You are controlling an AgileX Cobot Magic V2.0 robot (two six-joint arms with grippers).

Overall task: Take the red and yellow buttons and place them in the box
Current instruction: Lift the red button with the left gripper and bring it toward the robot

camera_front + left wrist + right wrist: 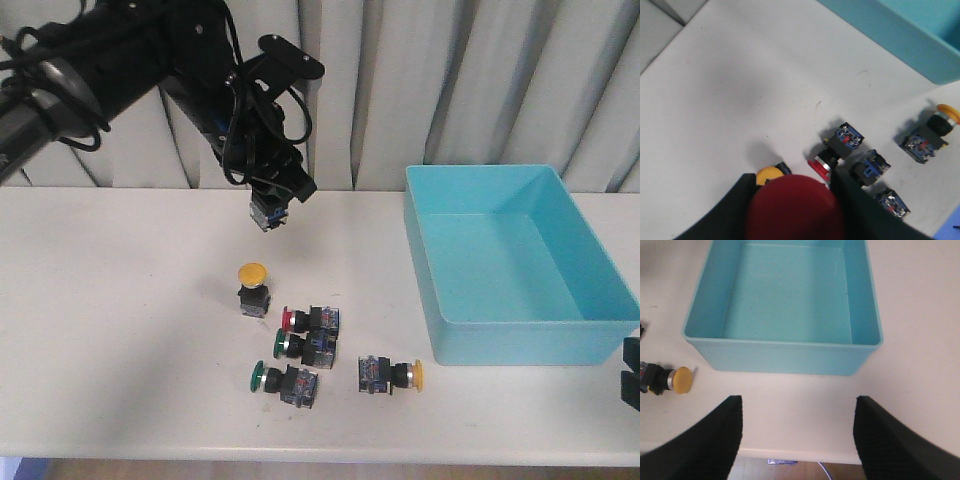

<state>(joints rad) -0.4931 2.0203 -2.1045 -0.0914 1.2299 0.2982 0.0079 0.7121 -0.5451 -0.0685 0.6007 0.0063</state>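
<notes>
My left gripper [270, 203] hangs above the table, shut on a red button; its wide red cap [795, 207] fills the gap between the fingers [727, 215], and its body shows in the front view [268, 216]. A yellow button [252, 288] stands upright below it, also in the left wrist view [768, 174]. A second yellow button [392, 375] lies on its side near the box, and shows in both wrist views [940, 120] [674, 380]. The light-blue box [520, 340] stands at the right and holds nothing [785, 347]. My right gripper [797, 440] is open, near the table's front edge.
A red-capped switch [308, 320] lies on its side, also in the left wrist view [832, 152]. Two green-capped switches [305, 346] [285, 381] lie in front of it. A grey curtain [450, 80] hangs behind the table. The table's front edge [790, 454] is near.
</notes>
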